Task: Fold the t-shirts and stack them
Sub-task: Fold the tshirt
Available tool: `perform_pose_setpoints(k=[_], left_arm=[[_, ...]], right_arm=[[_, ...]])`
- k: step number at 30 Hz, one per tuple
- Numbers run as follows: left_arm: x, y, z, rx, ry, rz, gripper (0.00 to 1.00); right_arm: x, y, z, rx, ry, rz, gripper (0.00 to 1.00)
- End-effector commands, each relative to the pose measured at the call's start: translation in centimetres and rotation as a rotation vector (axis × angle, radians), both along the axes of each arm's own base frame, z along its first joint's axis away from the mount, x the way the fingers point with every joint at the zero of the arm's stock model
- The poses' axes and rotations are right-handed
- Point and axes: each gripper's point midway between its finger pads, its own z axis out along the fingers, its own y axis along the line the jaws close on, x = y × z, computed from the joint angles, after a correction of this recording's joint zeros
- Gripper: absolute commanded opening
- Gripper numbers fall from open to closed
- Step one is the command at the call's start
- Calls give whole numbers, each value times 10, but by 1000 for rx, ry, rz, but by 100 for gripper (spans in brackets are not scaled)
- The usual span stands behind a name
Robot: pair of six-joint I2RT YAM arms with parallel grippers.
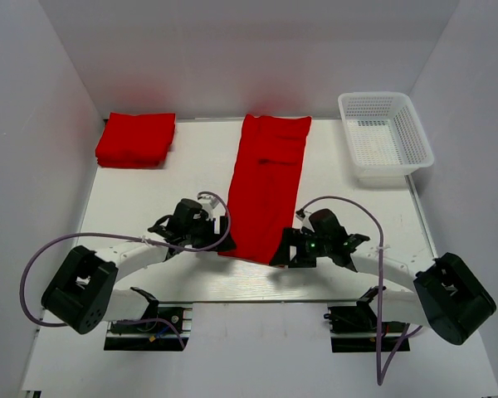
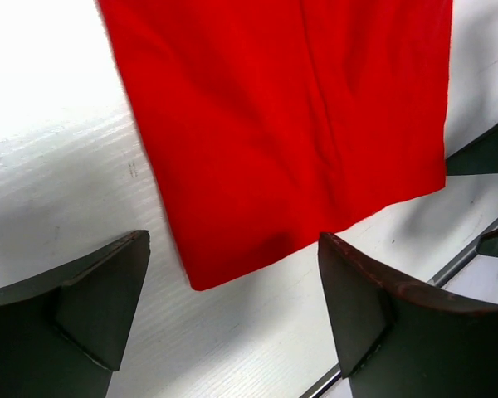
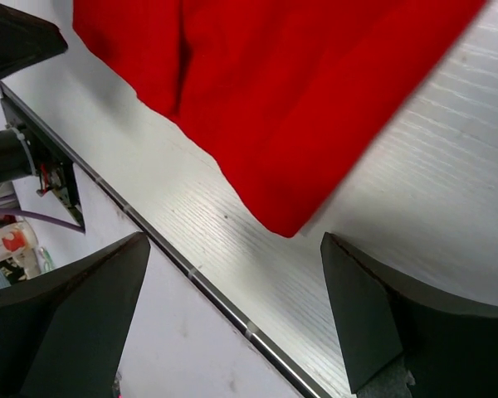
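Top view: a plain bright red cloth t-shirt, folded into a long strip, lies flat mid-worktop, a second folded red t-shirt sits far left, and your left claw and right claw flank the strip's near end. Left wrist view: left claw spread wide, empty, hovering by the near left corner. Right wrist view: right claw likewise wide and empty by the near right corner; judge the cloth light, limp and layer-slippy, so pinch each near corner through all layers.
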Motion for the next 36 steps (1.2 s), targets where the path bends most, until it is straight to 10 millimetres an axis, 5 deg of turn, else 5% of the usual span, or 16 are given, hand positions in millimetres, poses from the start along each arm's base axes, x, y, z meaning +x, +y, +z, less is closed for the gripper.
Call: perform_pose_setpoints(k=[1,5,8,10,11,12,15,19,27,36], left_arm=[[-44,20,-37,92,161,-10,91],[-46,24,-46,118,189,-4,83],[-45,25,-48,126,188,2,67],[-42,23,-47,114,181,10,46],[-44,24,-50,118,186,10,40],[-44,23,-50,114,193,19,26],[-41,24,-52,120,190,36,0],[-34,17,-37,73,135,28,0],[-30,0,9,-86,15,-2,0],[-1,-19,54,-178,-94,10,0]], right_arm=[[-4,2,-9,3,34,-3,90],[-1,3,-15,-7,35,-19,90],[0,2,-19,-21,46,-39,87],[3,-1,-23,-37,43,-72,78],[5,-3,-25,-49,37,-96,67],[5,-6,-28,-58,42,-114,31],[10,-14,-34,-87,25,-171,0],[10,-18,-34,-114,-10,-148,0],[6,5,-1,-5,-126,6,0],[34,19,36,29,-283,8,0]])
